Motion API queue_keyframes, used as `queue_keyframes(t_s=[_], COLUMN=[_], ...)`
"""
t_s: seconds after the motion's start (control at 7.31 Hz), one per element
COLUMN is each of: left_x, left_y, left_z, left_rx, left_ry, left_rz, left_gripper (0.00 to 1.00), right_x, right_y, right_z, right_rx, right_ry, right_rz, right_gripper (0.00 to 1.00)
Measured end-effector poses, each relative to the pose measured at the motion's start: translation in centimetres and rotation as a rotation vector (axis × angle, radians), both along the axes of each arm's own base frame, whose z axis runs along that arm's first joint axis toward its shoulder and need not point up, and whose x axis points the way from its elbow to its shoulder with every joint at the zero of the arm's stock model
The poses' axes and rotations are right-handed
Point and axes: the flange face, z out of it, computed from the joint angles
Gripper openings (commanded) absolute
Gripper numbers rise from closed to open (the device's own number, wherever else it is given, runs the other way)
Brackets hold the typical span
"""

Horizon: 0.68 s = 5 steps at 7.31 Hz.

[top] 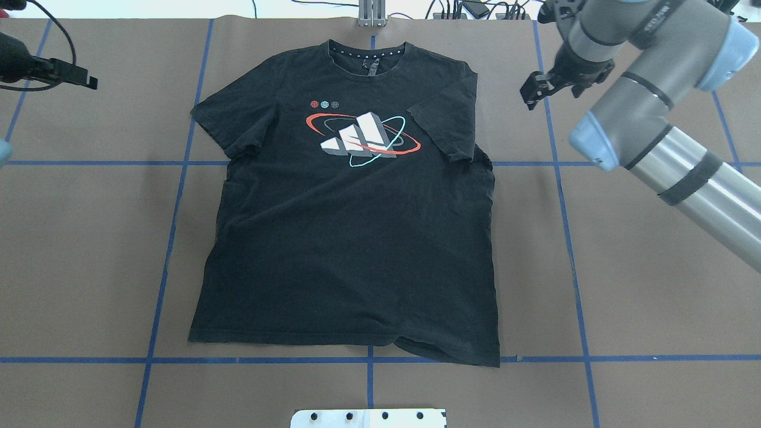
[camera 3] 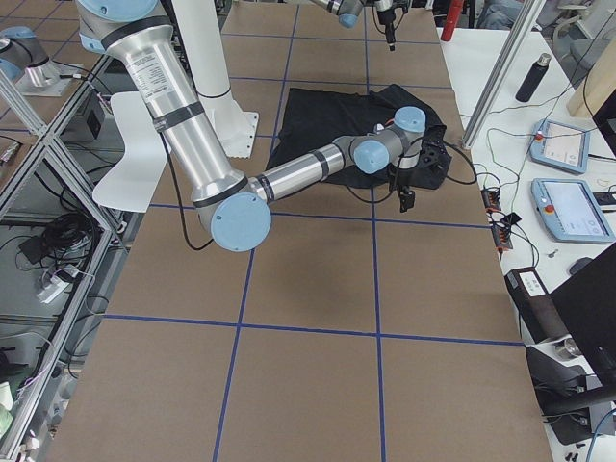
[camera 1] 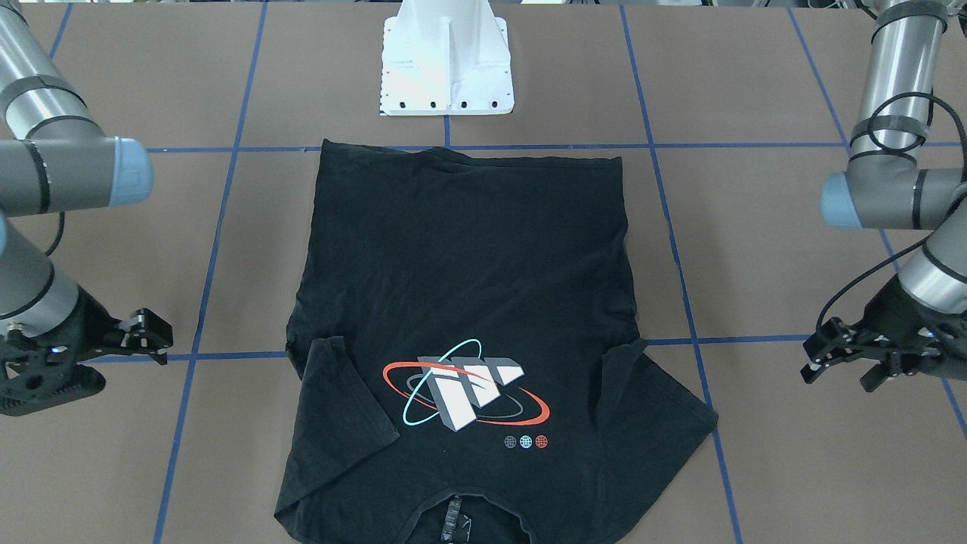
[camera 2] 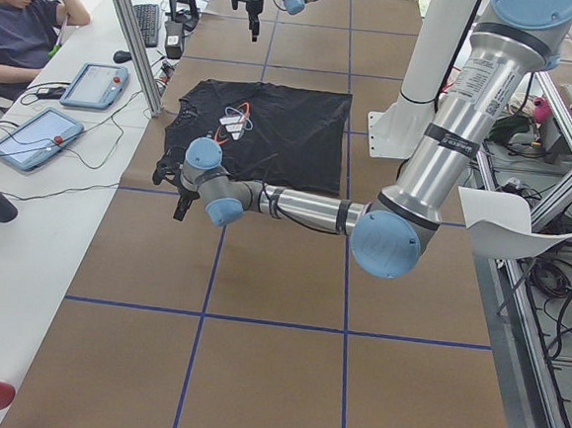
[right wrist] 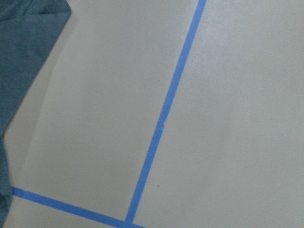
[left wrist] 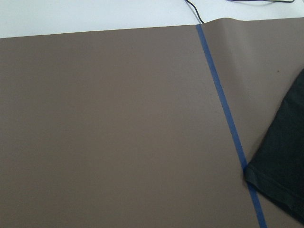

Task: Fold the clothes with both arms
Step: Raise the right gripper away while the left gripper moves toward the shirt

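Shirt (top: 351, 238) lies flat; left tool (camera 1: 840, 366), spread apart, should pinch the near sleeve alone, while right tool moves away.

The T-shirt (top: 351, 238) lies flat in the middle of the table (top: 624, 285), with the collar on the side far from the robot and the hem just before the pedestal (top: 368, 418). The left gripper (camera 1: 838, 369) hangs to the left of the shirt, level with the sleeve and well apart from it. The right gripper (top: 535, 89) hangs to the right, near the other sleeve, not touching it. Beyond the collar end a person (camera 2: 23, 25) sits at a desk (camera 2: 28, 214)
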Motion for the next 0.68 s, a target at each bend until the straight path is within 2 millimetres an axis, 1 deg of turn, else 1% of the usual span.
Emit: queue_keyframes(t_s=[0.14,0.27,0.41,0.55,0.68], left_x=[3.7,6.9,9.4,11.2,12.6], left_y=[-0.6,-1.2,-1.7,-2.0,-2.0], left_z=[-0.9,-1.6,-2.3,-2.7,-2.9], left_rx=[-0.021,-0.034,-0.038,-0.034,-0.029], left_ry=[-0.002,-0.009,-0.021,-0.035,-0.049], left_rz=[-0.022,-0.038,-0.053,-0.065,-0.072], left_gripper=[1.0,1.0,0.97,0.85,0.73], right_x=[2.3,3.9,4.7,5.0,5.1], right_y=[1.1,2.2,2.8,3.0,3.1], right_z=[3.4,6.0,7.3,7.7,7.9], right_rx=[0.006,0.015,0.021,0.024,0.024], right_ry=[-0.029,-0.045,-0.052,-0.054,-0.055], right_rz=[-0.004,-0.004,-0.002,-0.001,0.0], right_gripper=[1.0,1.0,1.0,1.0,1.0])
